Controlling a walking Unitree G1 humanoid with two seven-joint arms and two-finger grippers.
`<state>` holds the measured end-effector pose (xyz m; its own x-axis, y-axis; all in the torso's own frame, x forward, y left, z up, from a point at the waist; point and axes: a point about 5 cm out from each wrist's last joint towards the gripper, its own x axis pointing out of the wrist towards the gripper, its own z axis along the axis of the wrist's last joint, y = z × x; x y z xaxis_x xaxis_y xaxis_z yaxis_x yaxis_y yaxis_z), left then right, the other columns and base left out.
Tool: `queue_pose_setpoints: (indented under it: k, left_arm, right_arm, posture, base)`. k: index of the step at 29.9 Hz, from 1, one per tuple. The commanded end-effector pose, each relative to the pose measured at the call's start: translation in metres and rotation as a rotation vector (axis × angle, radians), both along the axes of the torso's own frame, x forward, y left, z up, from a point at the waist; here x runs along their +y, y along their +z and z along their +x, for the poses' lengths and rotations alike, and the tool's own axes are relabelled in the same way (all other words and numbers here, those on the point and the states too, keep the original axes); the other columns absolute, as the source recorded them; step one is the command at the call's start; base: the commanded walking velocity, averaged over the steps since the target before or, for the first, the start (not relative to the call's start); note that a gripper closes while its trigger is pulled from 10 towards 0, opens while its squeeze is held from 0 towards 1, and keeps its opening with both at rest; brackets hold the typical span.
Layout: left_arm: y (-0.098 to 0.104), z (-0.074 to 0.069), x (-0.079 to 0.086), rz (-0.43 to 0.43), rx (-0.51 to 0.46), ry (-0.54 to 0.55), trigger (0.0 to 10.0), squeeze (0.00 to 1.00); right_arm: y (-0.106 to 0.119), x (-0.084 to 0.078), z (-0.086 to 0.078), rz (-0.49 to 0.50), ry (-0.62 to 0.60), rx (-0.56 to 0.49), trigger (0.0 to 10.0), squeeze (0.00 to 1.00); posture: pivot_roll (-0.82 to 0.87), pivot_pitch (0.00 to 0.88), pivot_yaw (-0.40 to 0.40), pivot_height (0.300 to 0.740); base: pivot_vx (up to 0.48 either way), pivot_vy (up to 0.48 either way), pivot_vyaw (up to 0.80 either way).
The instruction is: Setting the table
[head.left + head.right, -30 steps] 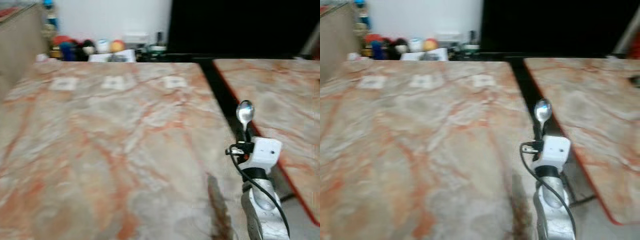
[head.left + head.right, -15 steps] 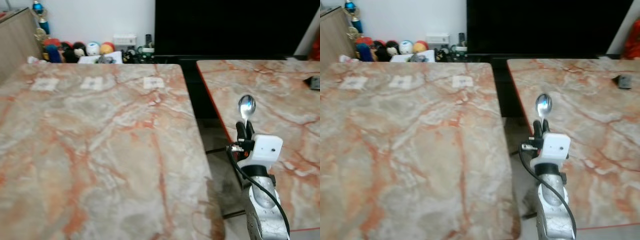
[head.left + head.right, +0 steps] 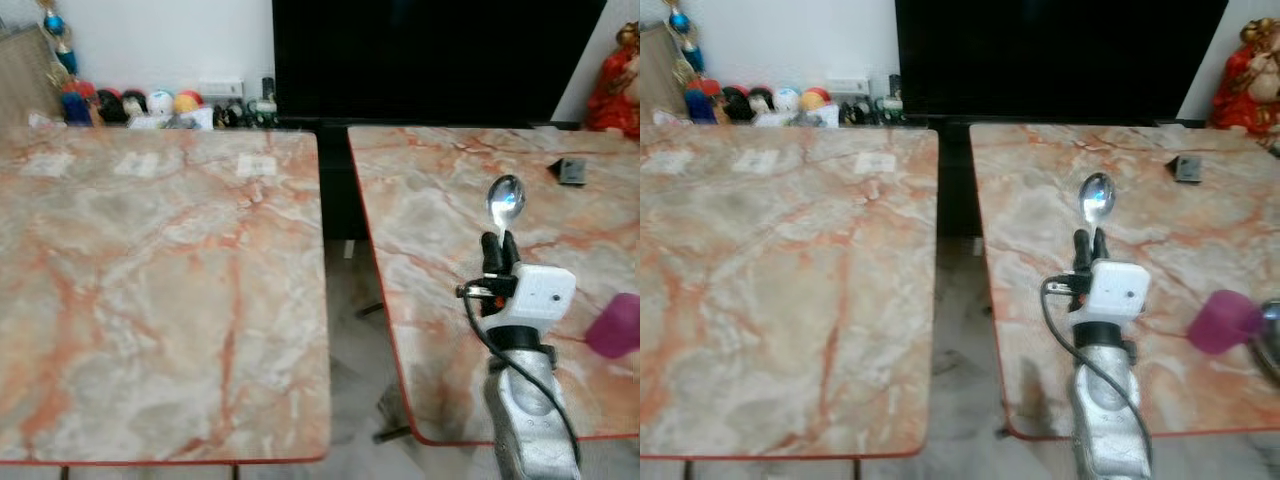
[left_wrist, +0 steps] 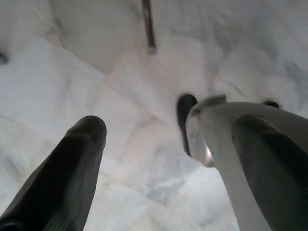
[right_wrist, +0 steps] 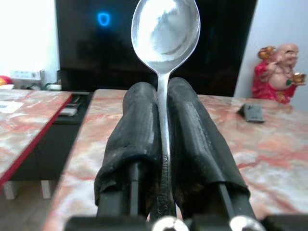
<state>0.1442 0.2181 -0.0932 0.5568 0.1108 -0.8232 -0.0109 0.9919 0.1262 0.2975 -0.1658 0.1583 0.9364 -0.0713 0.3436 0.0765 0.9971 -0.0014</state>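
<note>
Two marble counters stand side by side; above the right counter, the right hand pinches a steel spoon upright, bowl up. The left hand hangs open over marble floor.

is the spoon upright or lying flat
Upright. The spoon stands bowl-up, its handle clamped between the right gripper's two black fingers, held above the right table rather than lying on it.
</note>
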Motion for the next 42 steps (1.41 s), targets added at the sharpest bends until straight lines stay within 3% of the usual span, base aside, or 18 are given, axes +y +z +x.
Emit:
queue_pose_setpoints:
  k: [1,7,12,23,42]
  left_arm:
    - [-0.004,-0.010,-0.003,-0.009,0.033,-0.003,10.0,0.00]
    - [-0.007,-0.032,0.011,-0.002,0.053,0.007,10.0,0.00]
    - [-0.007,-0.037,0.017,0.002,0.056,0.009,10.0,0.00]
    - [-0.008,-0.036,0.013,0.001,0.062,0.012,10.0,0.00]
    - [-0.009,-0.019,-0.019,-0.020,0.036,-0.023,10.0,0.00]
  right_arm:
    - [0.012,-0.009,-0.001,-0.016,-0.042,-0.055,10.0,0.00]
    - [0.016,-0.014,-0.001,-0.035,-0.072,-0.077,10.0,0.00]
    - [0.016,-0.014,-0.001,-0.033,-0.082,-0.078,10.0,0.00]
    - [0.017,-0.013,0.000,-0.039,-0.087,-0.079,10.0,0.00]
    - [0.012,-0.017,0.000,-0.047,-0.106,-0.055,10.0,0.00]
  posture:
    - [0.00,0.056,-0.033,0.740]
    - [0.00,0.050,-0.033,0.740]
    - [0.00,0.055,-0.034,0.740]
    - [-0.01,0.077,-0.032,0.740]
    - [-0.01,0.098,-0.031,0.740]
  base:
    - [0.000,-0.416,0.00]
    - [0.000,-0.421,0.00]
    - [0.000,-0.419,0.00]
    - [0.000,-0.420,0.00]
    - [0.000,-0.421,0.00]
